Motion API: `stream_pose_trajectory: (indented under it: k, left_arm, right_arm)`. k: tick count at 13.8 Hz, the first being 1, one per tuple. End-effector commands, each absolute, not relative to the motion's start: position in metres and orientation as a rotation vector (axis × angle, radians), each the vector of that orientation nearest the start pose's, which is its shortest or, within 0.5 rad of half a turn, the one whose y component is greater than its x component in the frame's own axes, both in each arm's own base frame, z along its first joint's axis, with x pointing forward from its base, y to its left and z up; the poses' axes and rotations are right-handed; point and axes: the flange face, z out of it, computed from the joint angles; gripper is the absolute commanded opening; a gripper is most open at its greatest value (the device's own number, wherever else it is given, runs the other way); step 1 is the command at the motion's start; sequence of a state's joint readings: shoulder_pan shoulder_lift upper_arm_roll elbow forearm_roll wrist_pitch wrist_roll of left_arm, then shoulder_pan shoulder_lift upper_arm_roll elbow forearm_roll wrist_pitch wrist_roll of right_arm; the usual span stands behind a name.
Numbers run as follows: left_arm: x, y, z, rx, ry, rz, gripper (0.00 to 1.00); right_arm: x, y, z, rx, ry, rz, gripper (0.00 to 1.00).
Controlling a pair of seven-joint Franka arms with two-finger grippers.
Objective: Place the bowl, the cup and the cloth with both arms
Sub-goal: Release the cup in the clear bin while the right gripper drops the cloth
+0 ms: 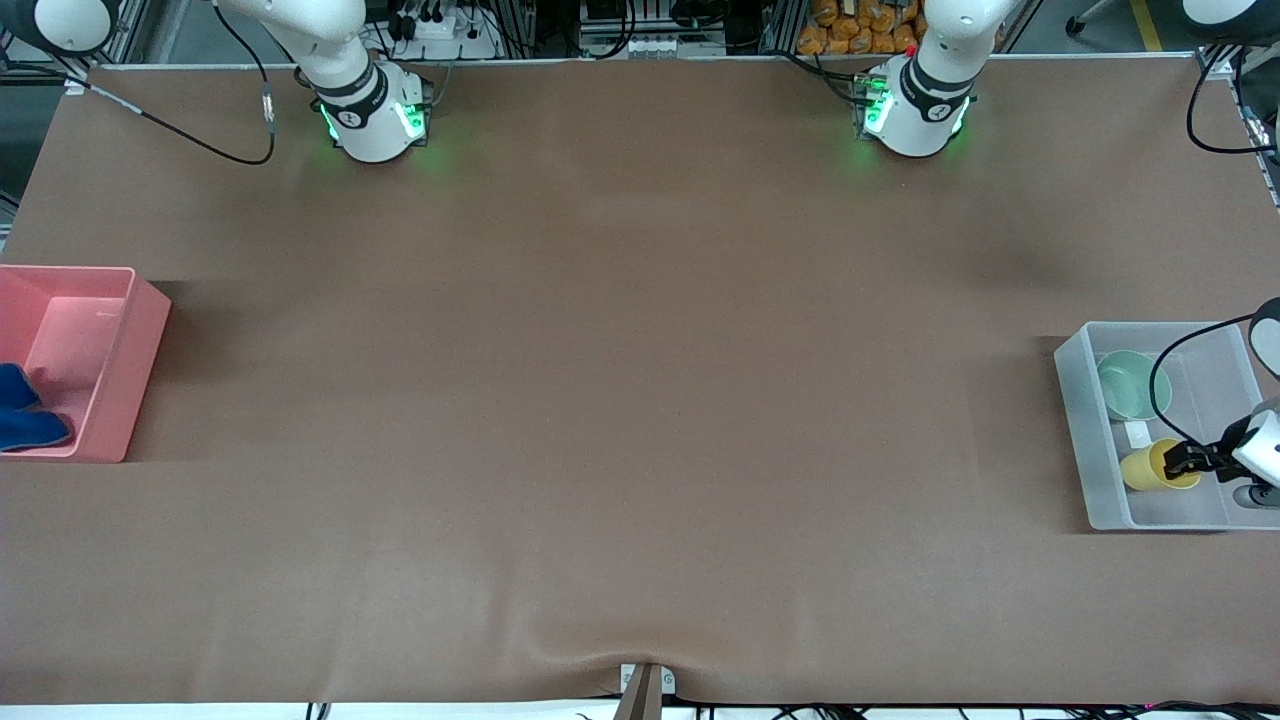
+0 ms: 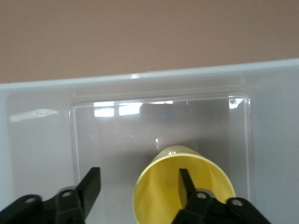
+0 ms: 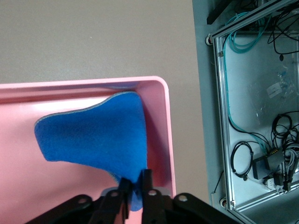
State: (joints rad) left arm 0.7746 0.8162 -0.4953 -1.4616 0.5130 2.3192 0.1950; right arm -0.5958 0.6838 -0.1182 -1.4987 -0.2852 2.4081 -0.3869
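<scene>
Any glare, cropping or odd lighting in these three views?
Front view: green base lights glow on the table; the pink bin is cropped at the edge. Left wrist view: window glare on the clear bin floor. Right wrist view: evenly lit, blue cloth sharp.

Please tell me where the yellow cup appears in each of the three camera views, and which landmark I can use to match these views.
Front view: the yellow cup lies in the clear bin at the left arm's end of the table, nearer the camera than the green bowl.
Left wrist view: the cup fills the lower middle, one finger of the left gripper inside its mouth.
Right wrist view: not in it.
Shared landmark: the clear bin's rim.
</scene>
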Motion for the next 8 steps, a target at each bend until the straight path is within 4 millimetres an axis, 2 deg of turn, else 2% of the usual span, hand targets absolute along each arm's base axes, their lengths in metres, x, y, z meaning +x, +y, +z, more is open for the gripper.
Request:
stream_pose_trajectory:
  k: [1,3,4,7,8]
  left_arm:
    - [0.680,0.281,0.267,-3.028,0.117,-0.142,0.87]
    - [0.679,0.281,0.275,-3.022,0.118,-0.132,0.92]
    - [0.679,0.279,0.278,-3.026,0.119,-0.107,1.00]
    - [0.677,0.276,0.296,-3.018,0.117,-0.080,1.00]
    - [0.676,0.271,0.304,-3.020,0.122,-0.058,1.00]
  right_arm:
    - [0.575,-0.461,0.304,-3.508,0.148,-0.091,1.00]
    - [0.587,-0.441,0.337,-3.501,0.137,-0.126,1.00]
    - [0.596,-0.423,0.355,-3.477,0.135,-0.130,1.00]
    - [0.612,-0.352,0.424,-3.350,0.194,-0.138,1.00]
    - [0.616,-0.321,0.445,-3.317,0.210,-0.095,1.00]
